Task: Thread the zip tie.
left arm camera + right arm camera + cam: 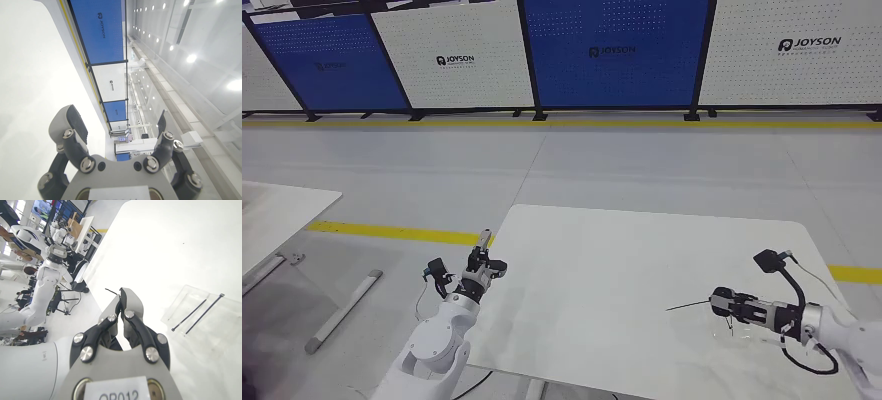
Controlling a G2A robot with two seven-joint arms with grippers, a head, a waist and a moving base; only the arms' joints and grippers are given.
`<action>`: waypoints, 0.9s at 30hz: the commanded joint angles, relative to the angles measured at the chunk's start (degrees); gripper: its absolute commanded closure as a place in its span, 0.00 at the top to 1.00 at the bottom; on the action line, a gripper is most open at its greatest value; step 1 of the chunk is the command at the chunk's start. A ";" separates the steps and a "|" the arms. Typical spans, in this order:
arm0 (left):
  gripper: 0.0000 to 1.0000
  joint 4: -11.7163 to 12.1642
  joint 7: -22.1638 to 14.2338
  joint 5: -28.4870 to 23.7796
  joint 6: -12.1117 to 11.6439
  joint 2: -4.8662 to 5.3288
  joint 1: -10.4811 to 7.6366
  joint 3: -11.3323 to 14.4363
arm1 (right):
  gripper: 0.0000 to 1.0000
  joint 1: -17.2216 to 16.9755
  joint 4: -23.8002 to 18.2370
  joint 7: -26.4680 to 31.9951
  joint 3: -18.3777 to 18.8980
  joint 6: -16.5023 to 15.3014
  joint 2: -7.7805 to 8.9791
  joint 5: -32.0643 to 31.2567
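I pinch a thin black zip tie (111,291) between the closed tips of my right gripper (120,295). It sticks out past them, slightly curved, its free end in the air above the table. Off to one side of these fingers, two more black ties lie flat in a clear tray (175,308). The first spare tie (189,314) and second spare tie (204,313) are nearly parallel and apart, with their heads at opposite ends.

The left arm (440,345) and right arm (847,335) have white shells with black cables at the wrists. The left hand (119,119) and right hand (120,295) show grey plates, black links and silver screws.
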 commanded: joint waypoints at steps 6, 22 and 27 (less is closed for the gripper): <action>1.00 0.00 0.00 0.00 0.00 0.00 0.00 0.00 | 0.00 -0.02 -0.03 -0.01 0.03 0.02 0.01 -0.05; 1.00 0.00 0.00 0.00 0.00 0.00 0.00 0.00 | 0.00 -0.10 -1.54 -1.97 -0.38 -2.80 -0.07 -2.41; 1.00 0.00 0.00 0.00 0.00 0.00 0.00 0.00 | 0.00 1.92 -3.37 -2.50 -2.57 -2.80 -0.24 -5.12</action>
